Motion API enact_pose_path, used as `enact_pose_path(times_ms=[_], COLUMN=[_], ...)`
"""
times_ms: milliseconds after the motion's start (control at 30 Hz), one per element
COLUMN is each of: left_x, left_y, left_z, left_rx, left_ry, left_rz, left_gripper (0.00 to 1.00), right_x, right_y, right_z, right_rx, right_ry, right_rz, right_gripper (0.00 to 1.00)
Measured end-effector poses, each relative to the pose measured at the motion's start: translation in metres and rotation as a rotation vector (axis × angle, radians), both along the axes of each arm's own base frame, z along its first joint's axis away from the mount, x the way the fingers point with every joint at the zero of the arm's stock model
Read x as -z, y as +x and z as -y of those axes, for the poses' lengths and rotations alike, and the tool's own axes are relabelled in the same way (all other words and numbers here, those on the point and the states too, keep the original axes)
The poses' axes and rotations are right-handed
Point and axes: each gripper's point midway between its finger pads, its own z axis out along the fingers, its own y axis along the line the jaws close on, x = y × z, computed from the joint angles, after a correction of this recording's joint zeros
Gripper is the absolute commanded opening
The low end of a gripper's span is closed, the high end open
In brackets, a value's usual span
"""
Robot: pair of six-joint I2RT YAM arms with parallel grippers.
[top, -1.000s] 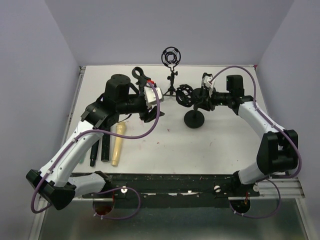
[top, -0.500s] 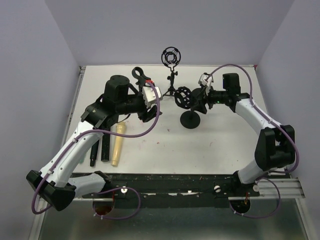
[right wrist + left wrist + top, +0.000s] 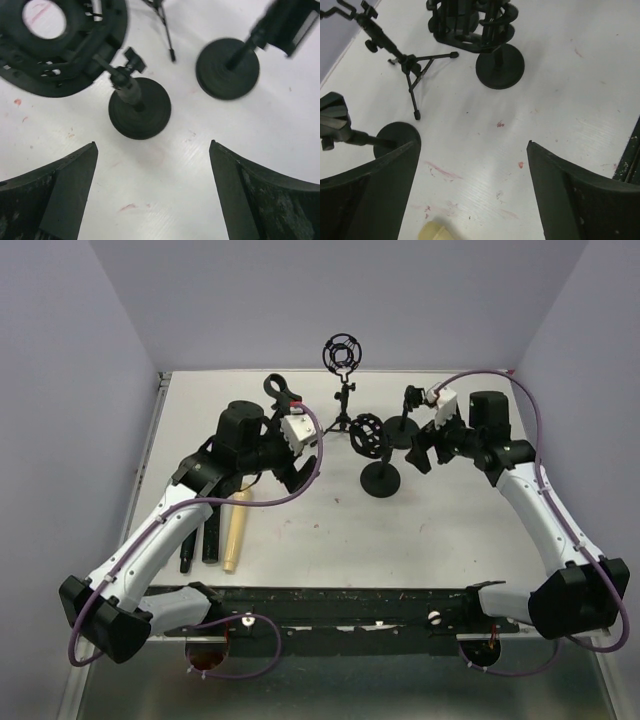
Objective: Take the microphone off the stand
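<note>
Cream microphone lies flat to the left of the wide left jaws; right jaws equally wide

The right gripper has come away from the round-based stand and drawn back to the right. Its jaws, closed a second ago, are now spread wide with nothing between them. Its arm has swung out towards the right edge. The stand's base sits slightly further left than before. The left gripper has opened wider and shifted a little nearer.
</note>
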Motion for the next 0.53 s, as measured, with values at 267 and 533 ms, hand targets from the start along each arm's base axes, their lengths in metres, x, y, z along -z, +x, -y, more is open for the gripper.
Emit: enact_pose_path(times_ms=[267, 533], left_x=[0.029, 0.048], left_y=[0.031, 0.050], left_z=[-0.045, -0.078], left_rx=[-0.285, -0.489], left_ry=[0.014, 0.038], left_rz=[-0.047, -0.055], left_gripper=[0.99, 0.98], right_x=[-0.019, -0.056], right_y=[0.015, 0.031], right_z=[0.058, 0.094], right_rx=[0.547, 0.826], right_ry=[0.021, 0.068], right_rz=[-0.040, 0.070], right_gripper=[1.00, 1.00])
